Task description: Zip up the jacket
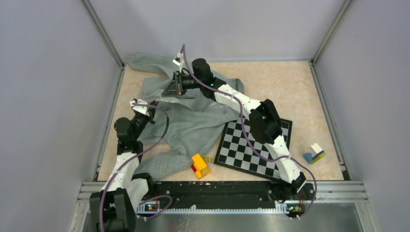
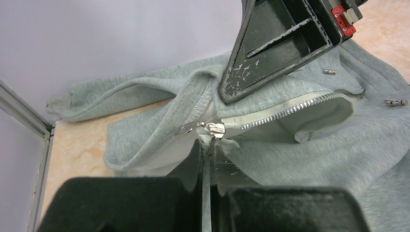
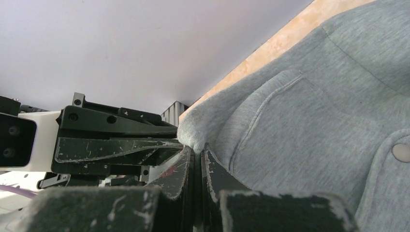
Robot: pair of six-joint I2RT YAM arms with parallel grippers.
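The light grey jacket (image 1: 193,123) lies rumpled on the table's left half. In the left wrist view, its silver zipper slider (image 2: 215,129) sits at the end of an open row of teeth (image 2: 285,110). My left gripper (image 2: 209,145) is shut on the jacket's fabric just below the slider; from above it is at the jacket's left edge (image 1: 151,112). My right gripper (image 3: 196,147) is shut on a folded edge of the jacket (image 3: 300,125), reaching in from the right side. Its fingers (image 2: 270,53) hang just above the slider.
A black-and-white chessboard (image 1: 254,142) lies right of the jacket under the right arm. A yellow and red block (image 1: 199,166) sits at the jacket's near edge. A blue, white and yellow block (image 1: 314,153) lies at the right. Grey walls enclose the table.
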